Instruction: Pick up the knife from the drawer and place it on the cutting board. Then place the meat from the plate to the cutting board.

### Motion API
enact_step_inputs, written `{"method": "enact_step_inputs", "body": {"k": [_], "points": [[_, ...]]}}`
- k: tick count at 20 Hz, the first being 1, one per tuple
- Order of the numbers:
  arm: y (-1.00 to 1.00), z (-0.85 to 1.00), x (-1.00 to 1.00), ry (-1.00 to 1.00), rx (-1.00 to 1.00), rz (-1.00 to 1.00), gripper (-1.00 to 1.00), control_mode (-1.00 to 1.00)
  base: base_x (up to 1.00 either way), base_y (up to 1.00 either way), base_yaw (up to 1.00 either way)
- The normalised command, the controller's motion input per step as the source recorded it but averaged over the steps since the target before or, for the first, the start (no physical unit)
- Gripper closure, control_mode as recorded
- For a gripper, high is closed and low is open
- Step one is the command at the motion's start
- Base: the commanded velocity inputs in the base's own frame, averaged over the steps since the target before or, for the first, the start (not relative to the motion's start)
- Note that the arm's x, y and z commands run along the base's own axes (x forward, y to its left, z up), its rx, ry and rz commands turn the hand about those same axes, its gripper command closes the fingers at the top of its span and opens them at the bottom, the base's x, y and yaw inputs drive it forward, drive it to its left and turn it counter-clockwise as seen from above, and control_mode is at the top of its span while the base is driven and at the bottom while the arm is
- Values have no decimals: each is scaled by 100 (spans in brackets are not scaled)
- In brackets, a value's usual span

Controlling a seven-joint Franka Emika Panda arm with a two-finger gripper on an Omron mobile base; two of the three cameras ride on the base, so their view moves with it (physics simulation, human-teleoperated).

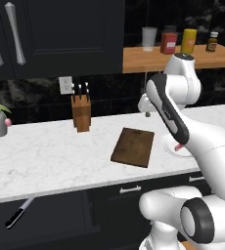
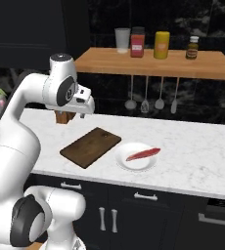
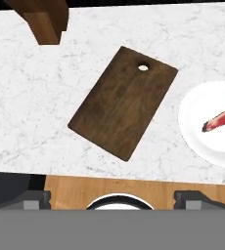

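Knife (image 1: 19,213) lies low and far to the gripper's left in an open drawer (image 1: 41,219) under the tabletop (image 1: 46,156), black handle nearest, slim blade slanting up to the right. White arm folds high, elbow up, with the gripper (image 2: 86,108) hanging above the board (image 3: 124,101), fingers spread wide, holding nothing. Beneath it, that thin dark wooden rectangle lies diagonally on white marble, its hanging hole at the far corner. Just right of it, a round white plate (image 2: 135,158) carries the red meat (image 2: 143,154), laid diagonally.
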Motion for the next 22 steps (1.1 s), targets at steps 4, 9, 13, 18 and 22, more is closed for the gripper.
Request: {"method": "enact_step_inputs", "body": {"k": [4,9,13,18,22], "points": [[0,0,0,0,0,0,-100,100,0,0,0],[2,-11,-24,0,1,0,-100,-100,0,0,0],[78,-69,-97,0,3,-1,-100,-100,0,0,0],[100,-75,-95,6,0,-4,-100,-100,0,0,0],[100,-89,-75,18,0,-4,-100,-100,0,0,0]]}}
